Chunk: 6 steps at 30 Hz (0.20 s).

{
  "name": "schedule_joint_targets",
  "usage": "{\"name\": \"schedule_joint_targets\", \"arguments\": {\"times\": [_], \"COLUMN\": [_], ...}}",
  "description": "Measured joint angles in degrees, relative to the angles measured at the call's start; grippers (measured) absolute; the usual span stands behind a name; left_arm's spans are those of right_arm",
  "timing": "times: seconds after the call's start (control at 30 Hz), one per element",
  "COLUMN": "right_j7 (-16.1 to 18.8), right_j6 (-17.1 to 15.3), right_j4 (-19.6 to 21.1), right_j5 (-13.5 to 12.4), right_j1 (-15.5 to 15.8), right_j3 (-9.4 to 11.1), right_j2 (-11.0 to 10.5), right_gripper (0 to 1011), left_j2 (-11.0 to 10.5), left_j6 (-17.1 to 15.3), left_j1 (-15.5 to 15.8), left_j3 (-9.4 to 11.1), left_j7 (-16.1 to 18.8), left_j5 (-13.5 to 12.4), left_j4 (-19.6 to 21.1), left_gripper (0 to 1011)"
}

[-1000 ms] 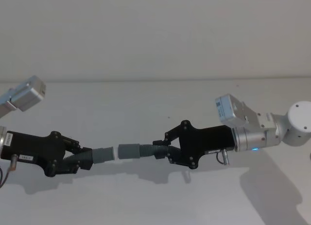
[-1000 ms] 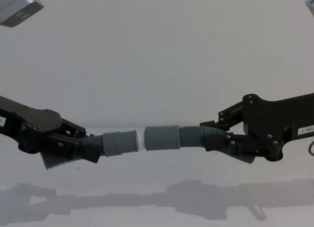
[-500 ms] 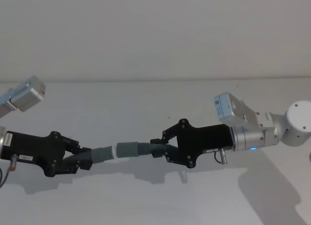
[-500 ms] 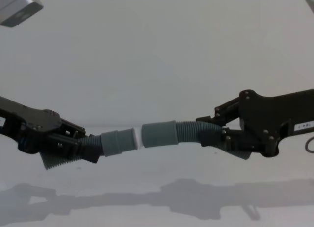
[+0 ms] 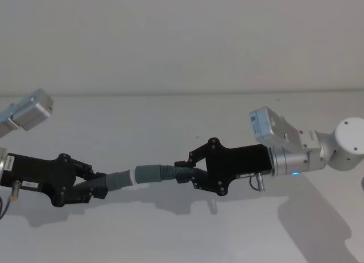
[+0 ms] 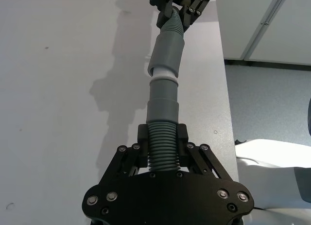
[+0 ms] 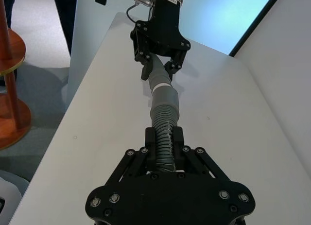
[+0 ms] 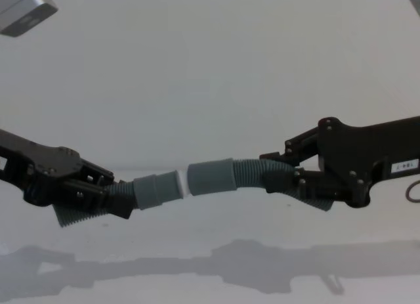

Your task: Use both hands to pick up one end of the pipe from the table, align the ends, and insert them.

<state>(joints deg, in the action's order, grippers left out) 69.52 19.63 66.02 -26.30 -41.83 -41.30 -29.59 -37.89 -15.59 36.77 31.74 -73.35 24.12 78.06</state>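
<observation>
The insertion step is in hand: both pipe pieces are held clear above the table [image 5: 170, 121], their shadows lying on it below. In the head view the left gripper [image 5: 94, 185], at about eight o'clock from the picture's centre, is clamped on the corrugated body of the short piece [image 5: 116, 180], whose collar points toward three o'clock. The right gripper [image 5: 185, 173], at about four o'clock from the centre, is clamped on the corrugations of the longer piece [image 5: 156, 173], whose socket [image 8: 210, 178] faces nine o'clock. In the chest view a thin band of the white tip [image 8: 181, 184] shows between the two grey collars, so the tip appears to sit at the socket's mouth, only partly entered. The two pieces meet at a slight angle, forming a shallow peak at the joint; the left wrist view shows the same bend. The next move probably calls for straightening the two axes into one line, then pressing the grippers toward each other until the white band disappears into the socket.
</observation>
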Motion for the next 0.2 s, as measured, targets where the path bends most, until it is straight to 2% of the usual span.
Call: {"name": "schedule_joint_targets", "arguments": {"times": [0.2], "right_j7": [-0.1], "right_j6": [0.0], "right_j4": [0.1], "right_j5": [0.0], "right_j1": [0.0], "right_j3": [0.0], "right_j2": [0.0], "right_gripper": [178], "left_j2": [0.0], "left_j6": [0.0], "left_j1": [0.0], "left_j3": [0.0], "left_j7": [0.0], "left_j5": [0.0], "left_j4": [0.0], "left_gripper": [301]}}
